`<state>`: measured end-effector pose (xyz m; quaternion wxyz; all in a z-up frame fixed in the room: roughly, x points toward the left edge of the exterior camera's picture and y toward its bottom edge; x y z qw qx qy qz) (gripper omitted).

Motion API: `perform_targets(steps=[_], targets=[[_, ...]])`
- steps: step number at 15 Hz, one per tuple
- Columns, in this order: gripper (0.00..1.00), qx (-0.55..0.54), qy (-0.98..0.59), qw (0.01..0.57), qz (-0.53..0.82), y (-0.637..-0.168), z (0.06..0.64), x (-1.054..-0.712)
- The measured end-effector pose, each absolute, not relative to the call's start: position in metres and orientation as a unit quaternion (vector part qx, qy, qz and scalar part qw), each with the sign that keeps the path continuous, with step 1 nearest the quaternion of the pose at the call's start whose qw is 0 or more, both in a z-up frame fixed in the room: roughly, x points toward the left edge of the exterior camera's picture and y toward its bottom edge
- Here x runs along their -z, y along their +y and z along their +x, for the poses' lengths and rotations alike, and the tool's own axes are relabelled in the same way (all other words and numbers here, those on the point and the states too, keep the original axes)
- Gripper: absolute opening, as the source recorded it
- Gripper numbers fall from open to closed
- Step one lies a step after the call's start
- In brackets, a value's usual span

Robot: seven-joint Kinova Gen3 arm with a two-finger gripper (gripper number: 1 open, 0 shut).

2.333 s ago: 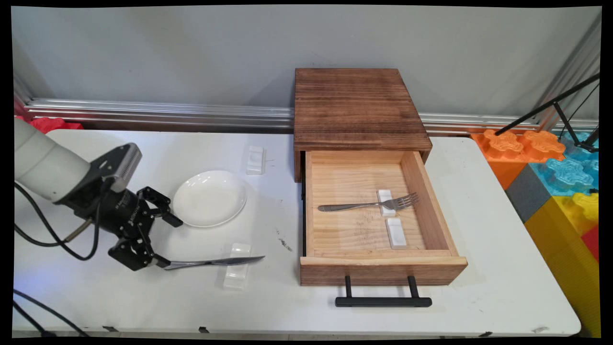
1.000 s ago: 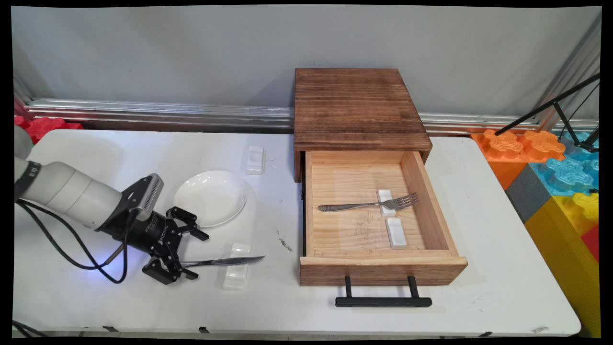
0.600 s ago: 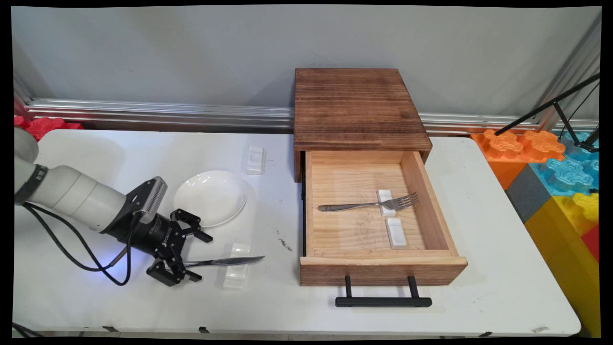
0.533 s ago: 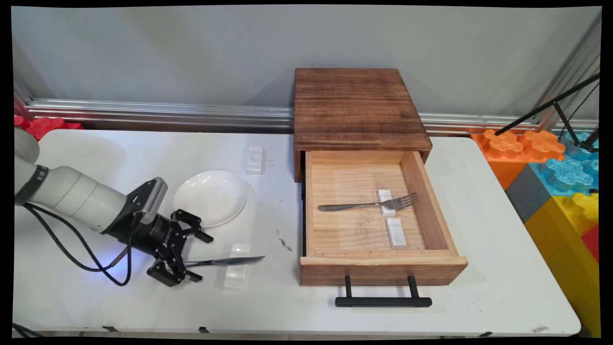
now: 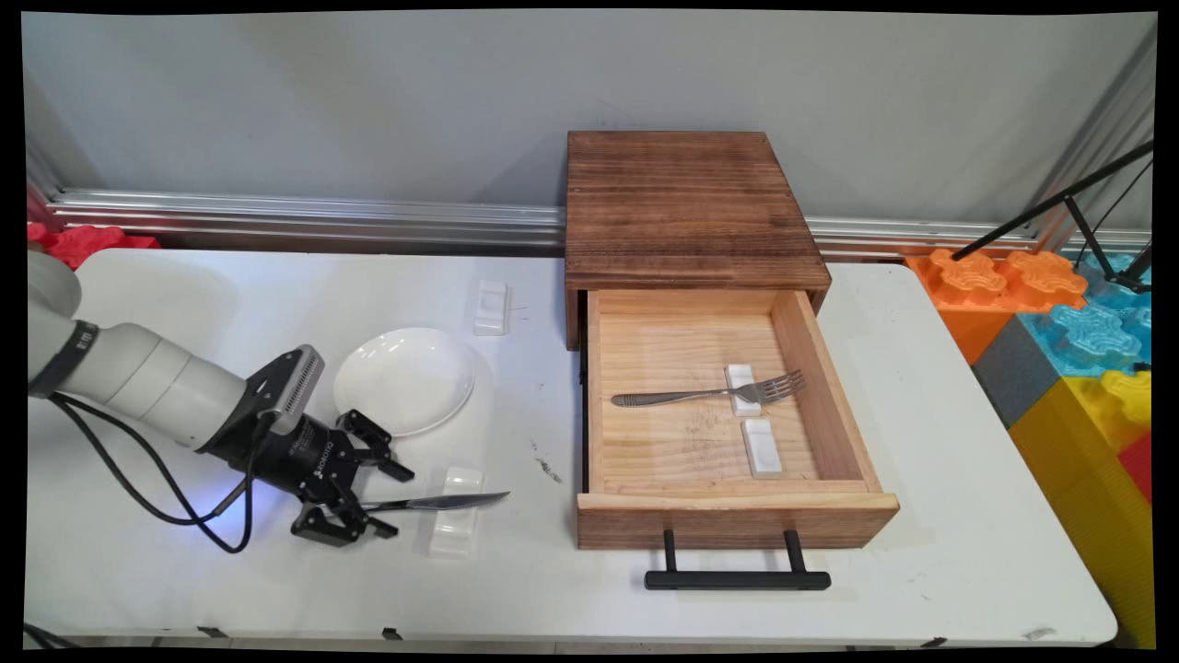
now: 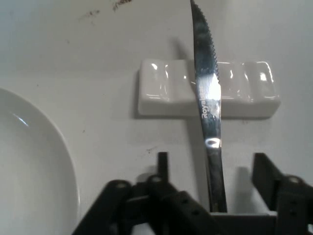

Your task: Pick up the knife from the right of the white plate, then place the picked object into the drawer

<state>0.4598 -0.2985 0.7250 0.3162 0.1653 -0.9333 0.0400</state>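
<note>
On the white desk (image 5: pixel 645 608) the tool (image 5: pixel 385 502) sits spread around a knife's (image 6: pixel 209 105) handle, a white rest (image 6: pixel 166 95) ahead, a plate (image 6: pixel 29 171) beside.

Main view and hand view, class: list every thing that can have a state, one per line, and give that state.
gripper: open, its fingers either side of the knife handle
knife: lying across a white rest, blade pointing away from the gripper
drawer: pulled open
fork: inside the drawer, lying across a white rest
second rest in drawer: bare
plate: upright, nothing on it
rest near the wall: bare
</note>
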Motion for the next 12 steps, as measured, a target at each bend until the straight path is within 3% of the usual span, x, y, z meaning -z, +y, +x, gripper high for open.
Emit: perform_targets(steps=[12], targets=[[0.00,-0.033,-0.931,0.318,0.173,-0.2968,0.4646,-0.7298]])
